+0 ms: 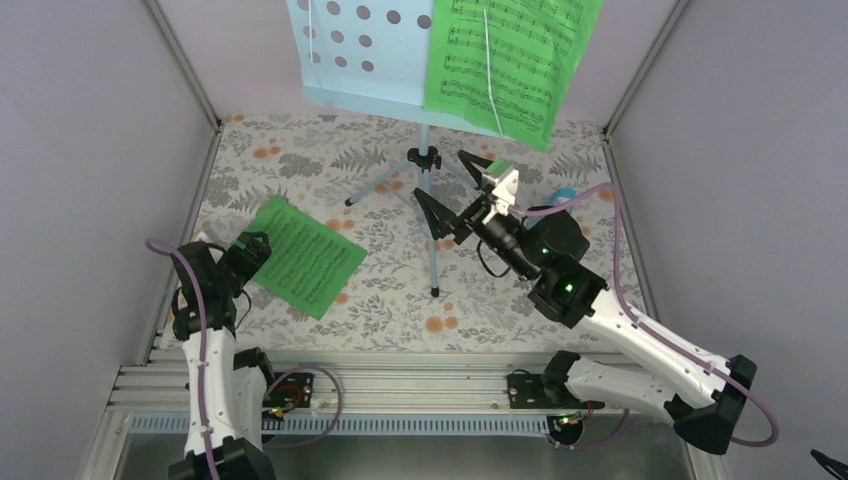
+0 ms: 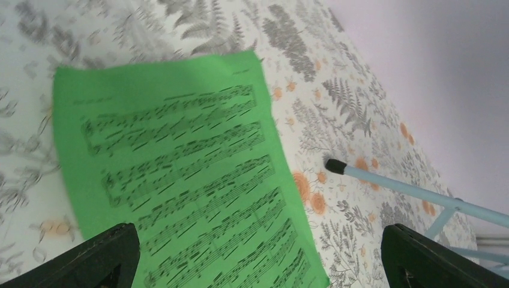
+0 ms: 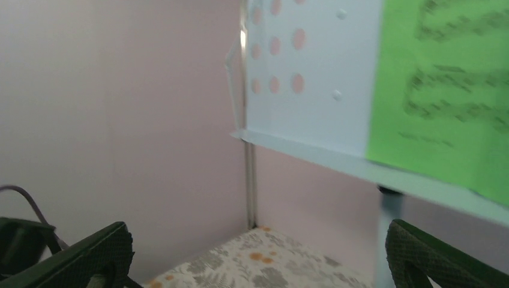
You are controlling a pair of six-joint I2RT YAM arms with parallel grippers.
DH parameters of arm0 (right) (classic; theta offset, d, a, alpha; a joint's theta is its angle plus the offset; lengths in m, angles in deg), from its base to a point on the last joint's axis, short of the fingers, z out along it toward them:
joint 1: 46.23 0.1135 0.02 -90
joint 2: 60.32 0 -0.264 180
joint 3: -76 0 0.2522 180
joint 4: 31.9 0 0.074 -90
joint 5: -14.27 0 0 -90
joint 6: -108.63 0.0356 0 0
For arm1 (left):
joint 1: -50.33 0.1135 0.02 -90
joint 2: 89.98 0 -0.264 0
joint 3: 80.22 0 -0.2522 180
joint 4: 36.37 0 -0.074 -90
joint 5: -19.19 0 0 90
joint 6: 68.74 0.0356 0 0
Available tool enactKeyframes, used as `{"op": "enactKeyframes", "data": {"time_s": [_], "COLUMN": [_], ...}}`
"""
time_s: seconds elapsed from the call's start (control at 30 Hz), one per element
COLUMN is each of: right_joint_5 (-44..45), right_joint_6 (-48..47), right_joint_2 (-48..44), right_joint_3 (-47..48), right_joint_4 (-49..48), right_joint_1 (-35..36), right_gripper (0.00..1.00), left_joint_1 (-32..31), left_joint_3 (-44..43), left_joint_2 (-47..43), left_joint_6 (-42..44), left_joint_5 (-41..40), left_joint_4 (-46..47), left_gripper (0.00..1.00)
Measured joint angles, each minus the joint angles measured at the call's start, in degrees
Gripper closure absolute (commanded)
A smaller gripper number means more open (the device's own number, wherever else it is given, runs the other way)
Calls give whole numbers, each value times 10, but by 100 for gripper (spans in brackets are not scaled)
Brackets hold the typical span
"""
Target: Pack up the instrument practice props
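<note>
Soft, even light — wrist views blurred, overhead view sharp.

Green sheet-music page (image 2: 180,174) lying flat on a fern-and-flower tablecloth (image 2: 336,90), pale blue stand leg (image 2: 414,192) with black foot (image 2: 334,166) near its right edge, left gripper (image 2: 259,255) fingers (image 2: 102,255) spread wide at lower corners.

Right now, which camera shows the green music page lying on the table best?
The left wrist camera: the page is big and its printed notes show clearly, though its bottom edge is cut off. The top camera shows it nearly whole but small, with the left gripper over one corner. The right wrist camera misses it.
</note>
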Motion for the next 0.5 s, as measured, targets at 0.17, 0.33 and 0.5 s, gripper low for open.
{"op": "enactKeyframes", "data": {"time_s": [0.17,0.33,0.5], "right_joint_5": [66,101,153], "right_joint_6": [13,30,68], "right_joint_2": [-53,-85,-94], "right_joint_3": [-53,-67,-84], "right_joint_4": [14,40,84], "right_joint_1": [0,0,0], "right_gripper": [0,0,0], "left_joint_1": [-45,-105,-127], "left_joint_3": [-60,-106,-131], "left_joint_2": [55,104,106], "left_joint_6": [31,64,96], "left_joint_5": [-16,-55,-85], "left_joint_4": [17,31,26], "left_gripper": [0,0,2]}}
